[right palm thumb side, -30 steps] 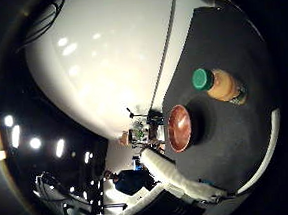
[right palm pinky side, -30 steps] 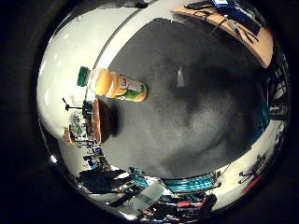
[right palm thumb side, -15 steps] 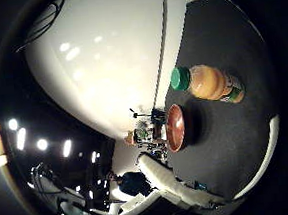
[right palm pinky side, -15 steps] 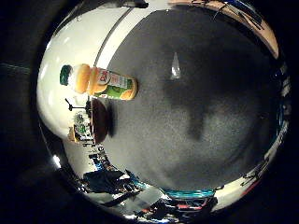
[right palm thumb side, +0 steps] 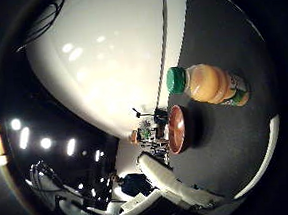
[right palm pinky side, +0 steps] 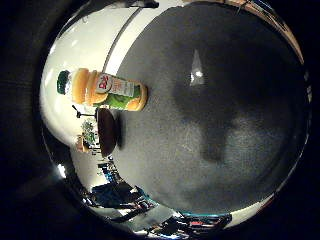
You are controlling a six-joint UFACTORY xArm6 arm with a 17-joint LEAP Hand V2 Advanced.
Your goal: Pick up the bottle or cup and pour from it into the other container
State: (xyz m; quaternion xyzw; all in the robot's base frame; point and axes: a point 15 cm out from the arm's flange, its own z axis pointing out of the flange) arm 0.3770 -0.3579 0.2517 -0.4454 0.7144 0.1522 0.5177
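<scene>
A juice bottle (right palm pinky side: 105, 88) with orange liquid, a label and a green cap (right palm pinky side: 64, 80) stands on the dark grey table top (right palm pinky side: 240, 60). A brown bowl (right palm pinky side: 107, 130) sits close beside it on the same surface. The right thumb side palm view shows the bottle (right palm thumb side: 210, 83) with its green cap (right palm thumb side: 175, 79) and the bowl (right palm thumb side: 177, 128) next to it, near the table's edge. My hand is over the table, some way from both, with the palm facing them. A dark shadow (right palm pinky side: 215, 135) lies on the table between the palm and the bottle.
A small pale mark (right palm pinky side: 197, 70) lies on the table away from the bottle. Beyond the table's edge is a white surface (right palm thumb side: 102, 81) and room clutter (right palm thumb side: 146, 132).
Both pictures have shifted and the bottle and bowl look a little larger, so the palm has come nearer to them. The bottle and bowl stand where they were.
</scene>
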